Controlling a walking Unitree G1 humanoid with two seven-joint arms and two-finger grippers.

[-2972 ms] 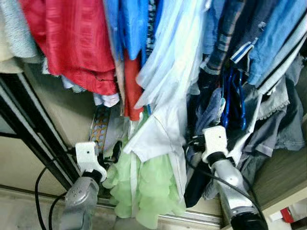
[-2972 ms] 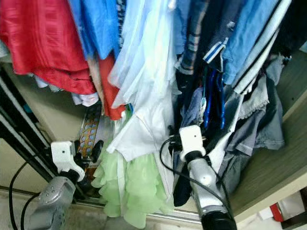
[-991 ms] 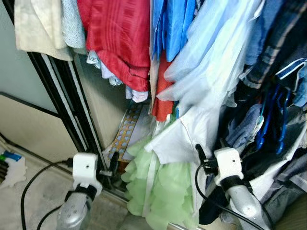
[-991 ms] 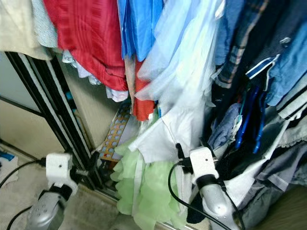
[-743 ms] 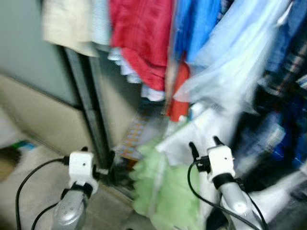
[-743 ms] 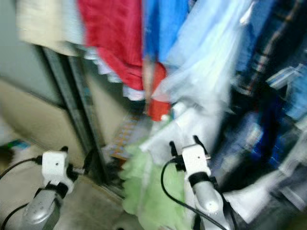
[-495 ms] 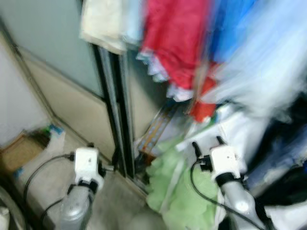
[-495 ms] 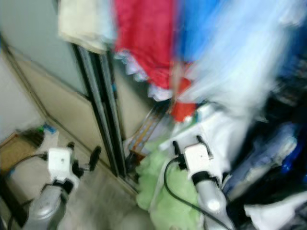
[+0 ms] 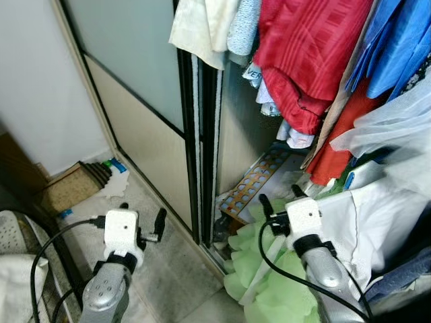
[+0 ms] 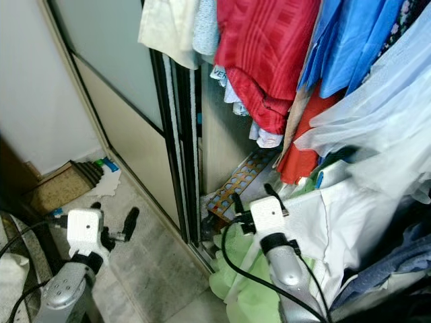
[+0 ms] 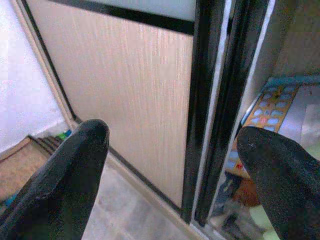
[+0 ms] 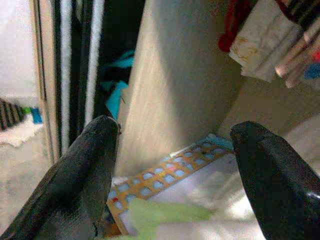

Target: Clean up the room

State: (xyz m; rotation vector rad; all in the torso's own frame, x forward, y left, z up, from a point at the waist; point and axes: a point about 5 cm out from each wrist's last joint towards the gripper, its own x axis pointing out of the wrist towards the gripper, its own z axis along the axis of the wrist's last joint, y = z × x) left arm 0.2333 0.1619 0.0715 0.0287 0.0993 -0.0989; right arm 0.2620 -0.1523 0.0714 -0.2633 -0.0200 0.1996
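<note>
Ruffled green fabric (image 9: 269, 269) beneath glossy red garment (image 9: 303, 60)

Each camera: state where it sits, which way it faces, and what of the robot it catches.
Left and right eye views: on the head, looking forward and down at an open wardrobe with a red garment hanging; both silver arms reach in, left gripper and right gripper open.
Left wrist view: along the left gripper's fingers, toward the sliding door.
Right wrist view: along the right gripper's fingers, into the wardrobe.
Shared: the patterned board on the wardrobe floor shows in the eye views and both wrist views.
</note>
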